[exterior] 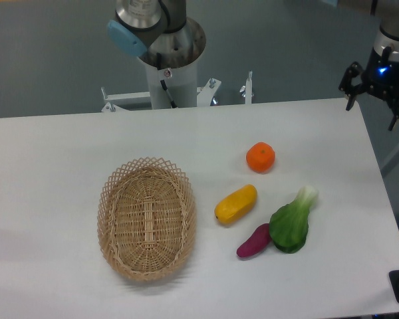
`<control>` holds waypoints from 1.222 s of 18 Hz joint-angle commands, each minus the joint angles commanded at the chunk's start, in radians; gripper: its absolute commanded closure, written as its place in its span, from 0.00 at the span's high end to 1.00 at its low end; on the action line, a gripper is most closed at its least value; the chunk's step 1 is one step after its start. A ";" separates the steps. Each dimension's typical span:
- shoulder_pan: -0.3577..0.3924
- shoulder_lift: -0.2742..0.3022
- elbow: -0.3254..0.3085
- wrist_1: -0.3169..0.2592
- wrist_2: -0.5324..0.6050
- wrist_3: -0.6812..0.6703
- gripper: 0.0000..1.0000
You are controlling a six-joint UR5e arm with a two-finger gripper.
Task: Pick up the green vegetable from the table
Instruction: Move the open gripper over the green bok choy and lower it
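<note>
The green vegetable (291, 224) lies on the white table (66, 153) at the right front, its dark leaves toward the front and its pale stalk pointing back right. My gripper (376, 100) hangs high at the back right corner, beyond the table's edge and far from the vegetable. Its black fingers (350, 85) are spread apart and hold nothing, so it is open.
A purple eggplant-like piece (253, 241) touches the vegetable's left side. A yellow oblong fruit (236, 204) lies just left of it, with an orange (261, 157) further back. An oval wicker basket (146, 219) stands centre-left. The arm's base (169, 63) rises behind the table.
</note>
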 joint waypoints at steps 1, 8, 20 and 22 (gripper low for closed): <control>-0.002 0.000 -0.002 0.002 0.000 0.000 1.00; -0.003 0.000 -0.043 0.057 0.002 -0.014 1.00; -0.043 -0.014 -0.150 0.129 -0.005 -0.095 1.00; -0.077 -0.043 -0.155 0.172 -0.002 -0.170 1.00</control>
